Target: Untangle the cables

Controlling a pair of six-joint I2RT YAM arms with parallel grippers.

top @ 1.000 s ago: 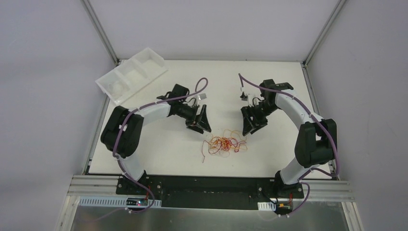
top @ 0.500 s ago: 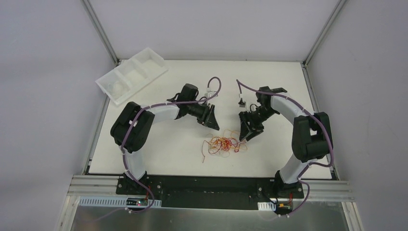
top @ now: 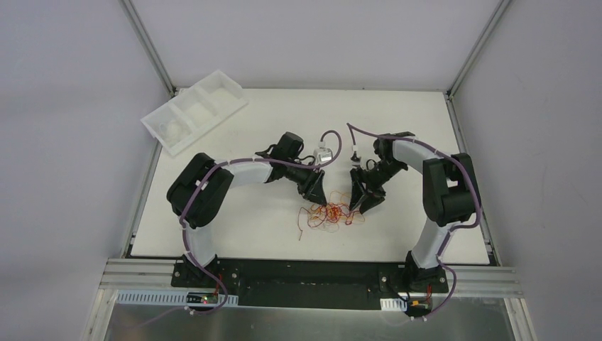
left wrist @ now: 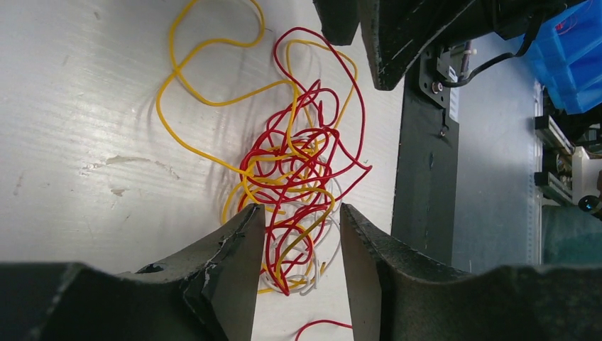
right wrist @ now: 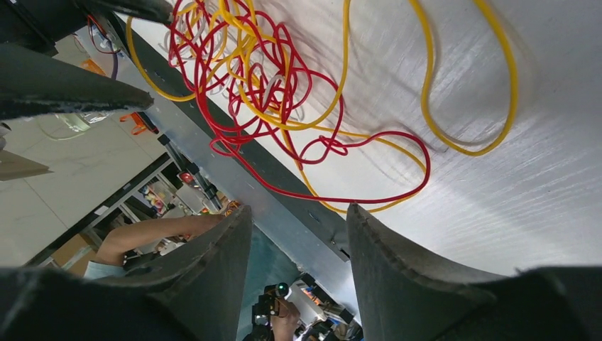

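The cables are a small curly tangle of thin red, yellow and a few white wires lying on the white table, near its front middle. My left gripper is open at the tangle's far edge, left of its middle. In the left wrist view the tangle lies just ahead of the open gripper, with some loops between the fingertips. My right gripper is open at the tangle's far right edge. In the right wrist view the tangle lies ahead of the open, empty gripper, and a red loop reaches close to its fingertips.
A white compartment tray stands tilted at the table's back left corner. The black rail runs along the table's front edge, close below the tangle. The two grippers face each other a short way apart.
Both arms have swung inward and down toward the tangle. The grippers have come from just behind it to its far edges. The tangle has not moved.
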